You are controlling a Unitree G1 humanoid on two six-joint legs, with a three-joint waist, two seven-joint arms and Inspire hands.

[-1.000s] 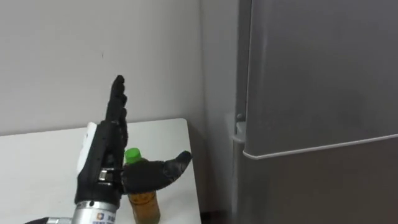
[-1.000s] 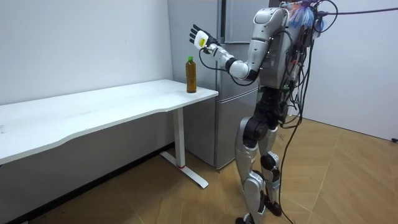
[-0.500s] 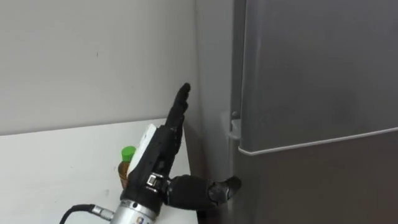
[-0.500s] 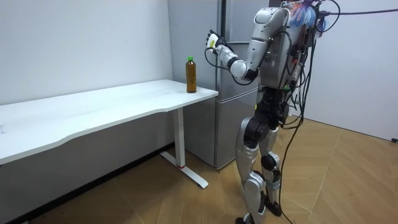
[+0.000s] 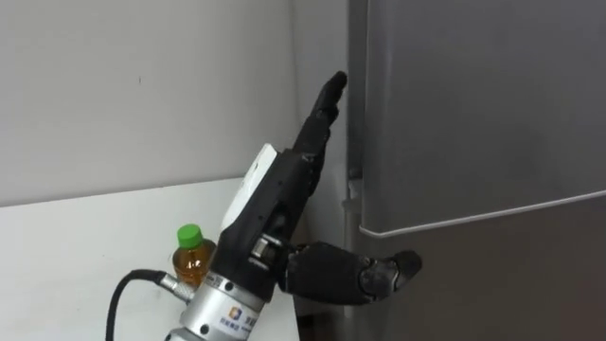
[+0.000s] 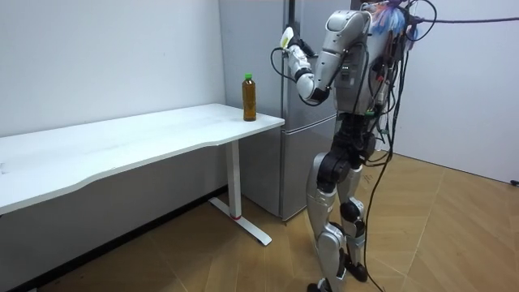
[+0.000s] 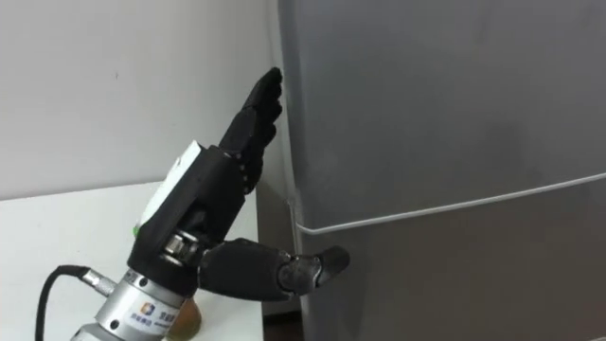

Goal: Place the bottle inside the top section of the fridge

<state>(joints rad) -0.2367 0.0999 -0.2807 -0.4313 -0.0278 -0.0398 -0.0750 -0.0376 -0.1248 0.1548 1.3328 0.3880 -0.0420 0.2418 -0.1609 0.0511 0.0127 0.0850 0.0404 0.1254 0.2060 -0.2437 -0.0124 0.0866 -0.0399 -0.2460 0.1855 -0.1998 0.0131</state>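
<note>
Left hand [image 5: 284, 201] is held up, fingers straight, thumb spread apart, nothing gripped; fingertips are seen at the left edge of the tall grey metal fridge [image 5: 473, 114] (upper door, contact cannot be told). Amber plastic bottle with green cap [image 5: 191, 260] is left upright at the hand's 7 o'clock, on the white rectangular table [image 6: 122, 142], near the fridge-side corner

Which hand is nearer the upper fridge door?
Left. The left hand, fingers straight, is raised at the left edge of the upper fridge door, its thumb below the seam, in front of the lower door. The bottle stands untouched on the table, to the hand's left.
</note>
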